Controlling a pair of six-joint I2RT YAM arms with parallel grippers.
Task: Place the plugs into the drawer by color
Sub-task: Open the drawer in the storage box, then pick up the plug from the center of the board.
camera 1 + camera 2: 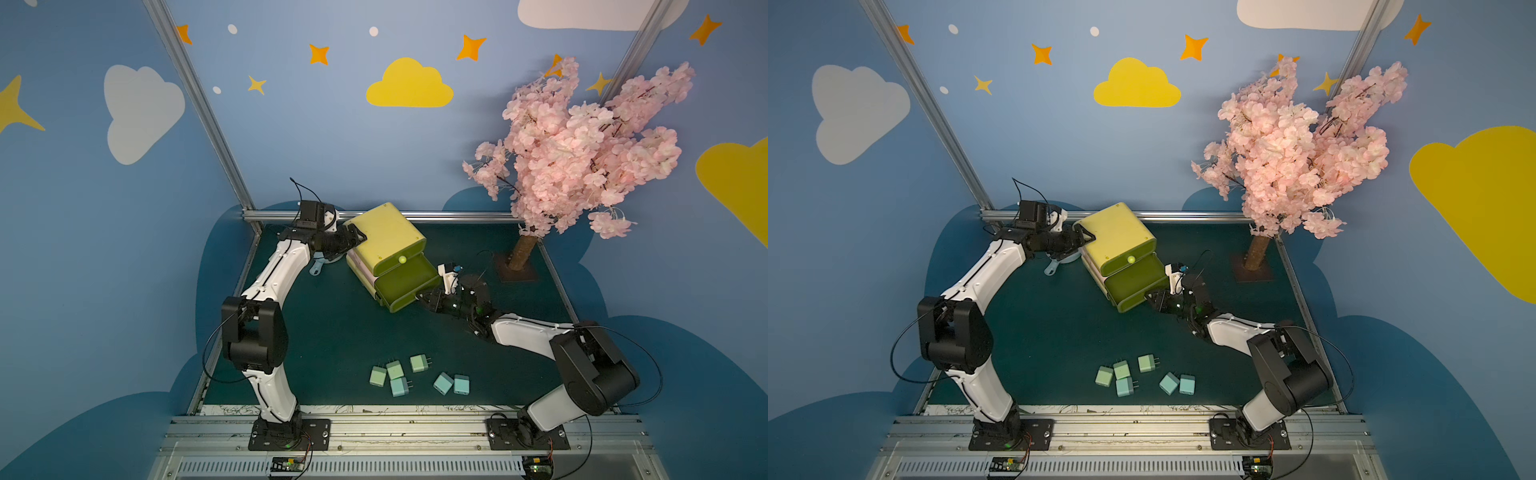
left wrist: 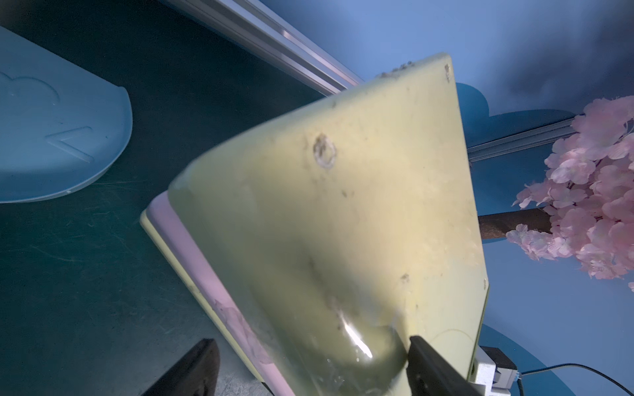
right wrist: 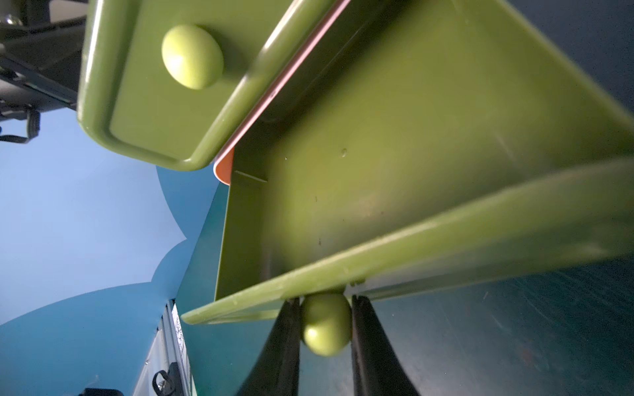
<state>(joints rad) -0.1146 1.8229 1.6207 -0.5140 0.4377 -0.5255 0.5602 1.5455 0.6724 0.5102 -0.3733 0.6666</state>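
Note:
The drawer (image 1: 386, 237) is a yellow chest at the back of the mat. Its top olive drawer is closed, and the one below (image 1: 405, 276) is pulled out, showing nothing inside (image 3: 411, 154). My right gripper (image 1: 422, 298) (image 3: 326, 301) is shut on that drawer's round knob (image 3: 326, 325). My left gripper (image 1: 356, 239) (image 2: 310, 339) straddles the chest's top rear corner (image 2: 343, 205). Its jaws are apart, with the upper finger (image 2: 435, 370) against the top and the lower finger (image 2: 192, 370) clear of the side. Three mint green plugs (image 1: 395, 369) and three light blue plugs (image 1: 443, 382) lie at the front.
A pale blue plastic piece (image 1: 320, 266) (image 2: 51, 130) lies on the mat under my left wrist. A pink blossom tree (image 1: 582, 145) stands at the back right, with its trunk base (image 1: 515, 266) near my right wrist. An aluminium rail (image 1: 415, 215) runs behind the chest.

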